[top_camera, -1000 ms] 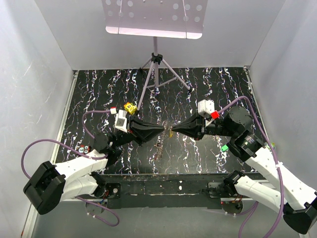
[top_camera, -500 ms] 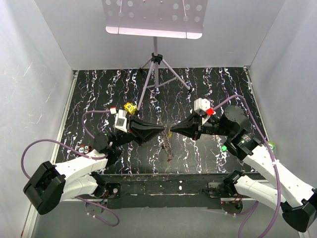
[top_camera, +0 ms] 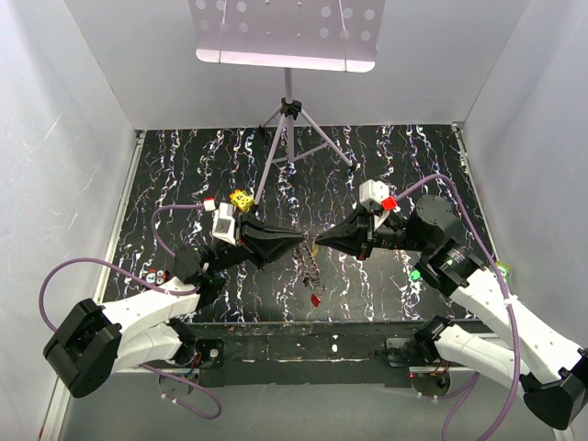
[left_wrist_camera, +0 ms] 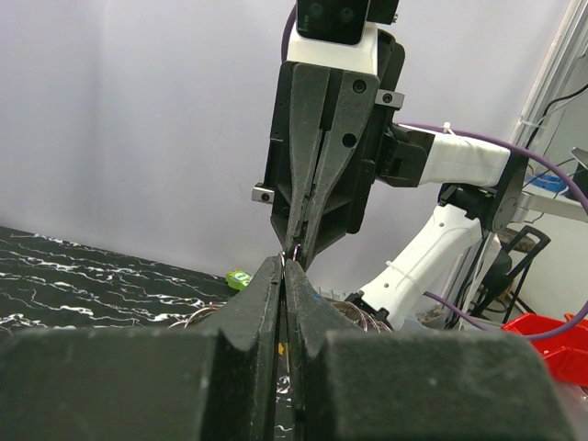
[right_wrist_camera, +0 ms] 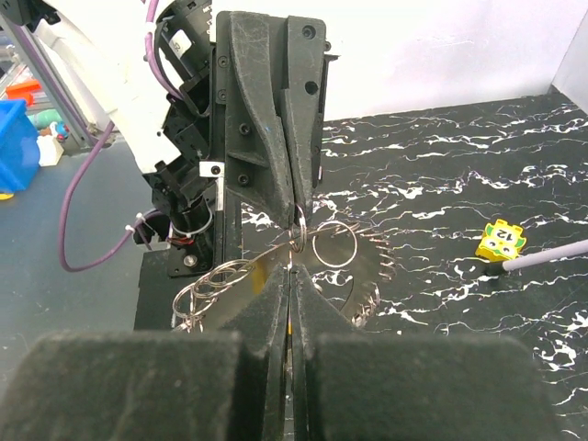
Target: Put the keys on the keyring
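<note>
My two grippers meet tip to tip above the table's middle. My left gripper (top_camera: 299, 241) (left_wrist_camera: 285, 264) is shut on a thin wire loop of the keyring (top_camera: 310, 268). The keyring hangs below the tips, with a red-headed key (top_camera: 315, 299) at its bottom. In the right wrist view the keyring (right_wrist_camera: 360, 262) shows as wire loops and a toothed fringe of grey keys. My right gripper (top_camera: 318, 245) (right_wrist_camera: 291, 268) is shut, with an orange sliver of a key between its fingers. A green key (top_camera: 415, 274) (left_wrist_camera: 239, 277) lies on the table under the right arm.
A yellow dotted cube (top_camera: 242, 199) (right_wrist_camera: 501, 241) sits behind the left gripper. A tripod stand (top_camera: 289, 138) holds a perforated plate at the back. Another green piece (top_camera: 503, 269) lies at the table's right edge. White walls close in three sides.
The right gripper has moved slightly left towards the left gripper. The keyring bunch has swung from the left to hang below the tips, and the red key now shows at its bottom.
</note>
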Tool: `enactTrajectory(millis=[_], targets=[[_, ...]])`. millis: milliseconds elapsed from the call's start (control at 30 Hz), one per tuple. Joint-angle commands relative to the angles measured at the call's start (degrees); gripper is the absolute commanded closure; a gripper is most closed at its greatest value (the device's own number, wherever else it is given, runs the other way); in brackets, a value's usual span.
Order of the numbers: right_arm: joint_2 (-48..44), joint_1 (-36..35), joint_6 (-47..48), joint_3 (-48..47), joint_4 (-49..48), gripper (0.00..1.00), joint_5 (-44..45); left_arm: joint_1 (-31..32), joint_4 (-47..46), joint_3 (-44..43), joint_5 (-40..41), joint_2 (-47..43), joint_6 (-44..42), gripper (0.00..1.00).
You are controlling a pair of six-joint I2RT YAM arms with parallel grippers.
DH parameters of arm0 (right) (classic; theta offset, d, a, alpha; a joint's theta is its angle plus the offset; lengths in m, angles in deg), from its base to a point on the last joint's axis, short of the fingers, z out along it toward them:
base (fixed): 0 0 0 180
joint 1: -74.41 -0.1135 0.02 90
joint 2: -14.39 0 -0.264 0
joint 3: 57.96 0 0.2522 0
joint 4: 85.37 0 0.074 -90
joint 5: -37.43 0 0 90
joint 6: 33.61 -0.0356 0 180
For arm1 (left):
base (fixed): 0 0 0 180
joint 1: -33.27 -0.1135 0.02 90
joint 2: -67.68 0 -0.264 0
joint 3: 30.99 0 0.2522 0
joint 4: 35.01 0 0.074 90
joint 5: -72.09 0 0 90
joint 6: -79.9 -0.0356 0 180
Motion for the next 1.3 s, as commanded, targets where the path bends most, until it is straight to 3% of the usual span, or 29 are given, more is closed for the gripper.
enactTrajectory(millis=[0,1267], targets=[[0.25,-0.34,-1.95,0.22,-2.88,0.99,-0.26,-0.40,-7.98,-0.37,1.41,-0.81,0.07,1.00],[0.51,0.63,-7.93,1.45,-6.31,0.99,-0.96,-0.84,-9.39,0.59,2.11,-1.33,0.25,1.00]])
